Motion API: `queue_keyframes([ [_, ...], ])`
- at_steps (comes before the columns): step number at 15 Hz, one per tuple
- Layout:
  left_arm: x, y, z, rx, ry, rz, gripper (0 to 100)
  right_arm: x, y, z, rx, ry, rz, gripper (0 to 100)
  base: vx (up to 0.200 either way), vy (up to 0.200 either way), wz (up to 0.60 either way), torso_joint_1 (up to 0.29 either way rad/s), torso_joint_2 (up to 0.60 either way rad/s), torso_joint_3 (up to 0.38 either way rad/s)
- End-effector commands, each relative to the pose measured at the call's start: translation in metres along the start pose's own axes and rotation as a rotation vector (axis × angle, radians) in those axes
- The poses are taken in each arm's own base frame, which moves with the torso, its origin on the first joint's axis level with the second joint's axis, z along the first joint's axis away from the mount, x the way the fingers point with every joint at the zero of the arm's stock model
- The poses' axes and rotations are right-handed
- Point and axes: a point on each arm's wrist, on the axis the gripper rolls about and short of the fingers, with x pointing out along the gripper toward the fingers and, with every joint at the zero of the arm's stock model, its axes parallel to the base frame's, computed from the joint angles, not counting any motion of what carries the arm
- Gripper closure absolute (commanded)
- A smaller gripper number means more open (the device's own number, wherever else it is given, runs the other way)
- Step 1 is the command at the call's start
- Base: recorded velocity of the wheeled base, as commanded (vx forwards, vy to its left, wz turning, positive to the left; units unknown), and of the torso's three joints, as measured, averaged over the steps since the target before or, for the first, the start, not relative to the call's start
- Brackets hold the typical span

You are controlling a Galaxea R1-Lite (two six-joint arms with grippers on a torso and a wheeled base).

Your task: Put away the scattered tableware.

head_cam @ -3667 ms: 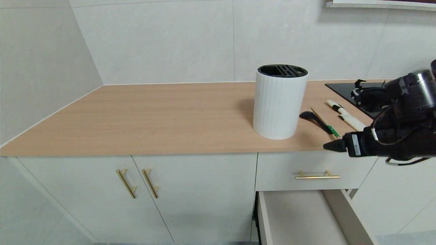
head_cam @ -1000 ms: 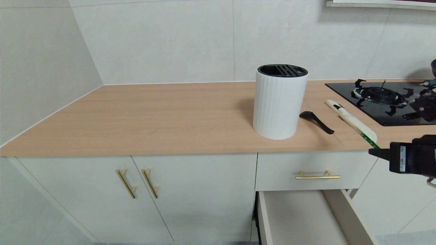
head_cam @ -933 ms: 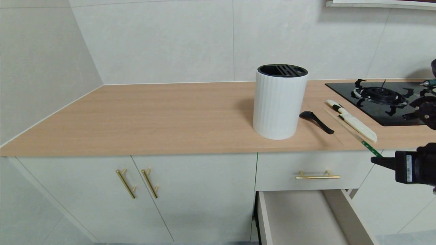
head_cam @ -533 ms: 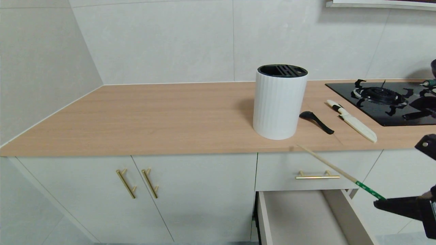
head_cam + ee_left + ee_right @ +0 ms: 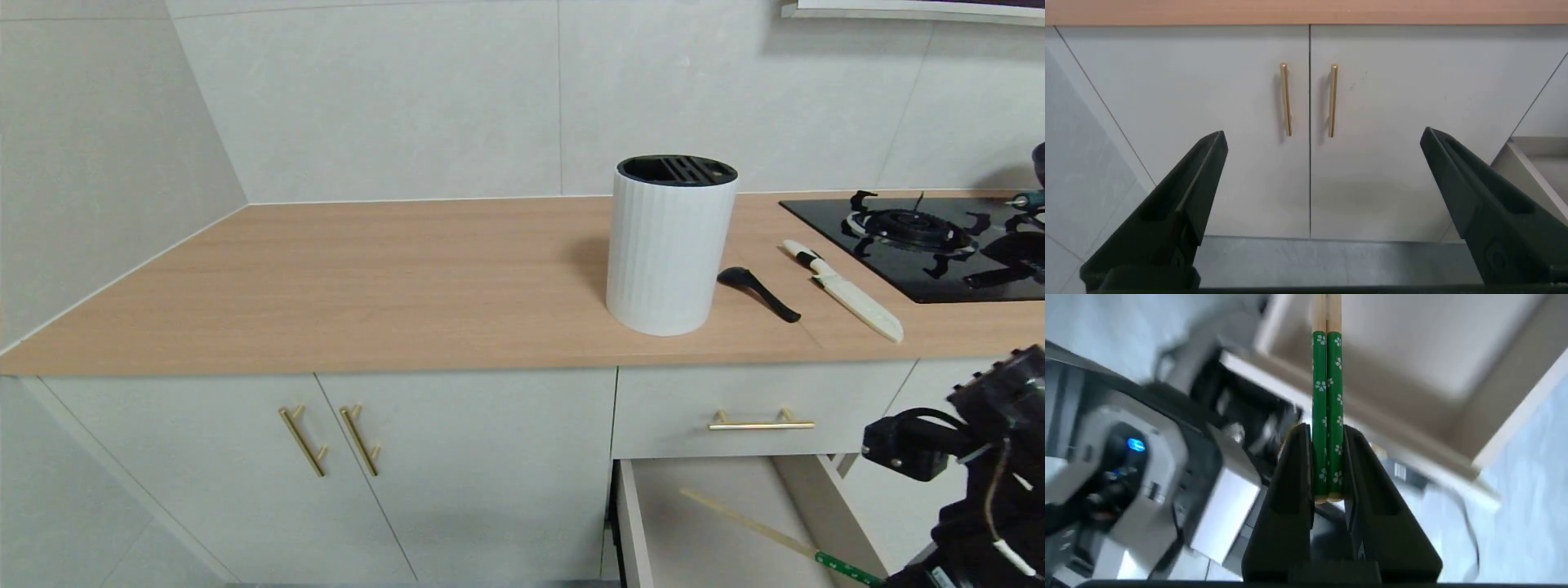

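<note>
The left pincer hangs wide open before two flat white cabinet doors with slim brass bar handles. On the wood-grain bench stands a ribbed white cylindrical holder with a black slotted top. Just right of it lie a glossy black spoon and a cream-bladed knife, near the black glass hob. Below, the smooth pale drawer is pulled out — slender wooden chopsticks, green at the held end, slant over it, pinched tight in the right pincer.
</note>
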Motion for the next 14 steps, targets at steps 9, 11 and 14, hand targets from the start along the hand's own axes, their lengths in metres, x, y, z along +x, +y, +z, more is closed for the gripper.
queue_keyframes([
  [9, 0.000, 0.000, 0.000, 0.000, -0.001, 0.001, 0, 0.131, -0.020, 0.049, 0.345, 0.110, -0.104, 100, 0.000, 0.000, 0.00, 0.000, 0.00, 0.000],
  [11, 0.000, 0.000, 0.000, 0.000, -0.001, 0.001, 0, 0.137, -0.020, 0.052, 0.364, 0.071, -0.117, 100, 0.000, 0.000, 0.00, 0.000, 0.00, 0.000],
  [14, 0.000, 0.000, 0.000, 0.000, -0.001, 0.001, 0, 0.140, -0.020, 0.051, 0.359, 0.042, -0.128, 100, 0.000, 0.000, 0.00, 0.000, 0.00, 0.000],
])
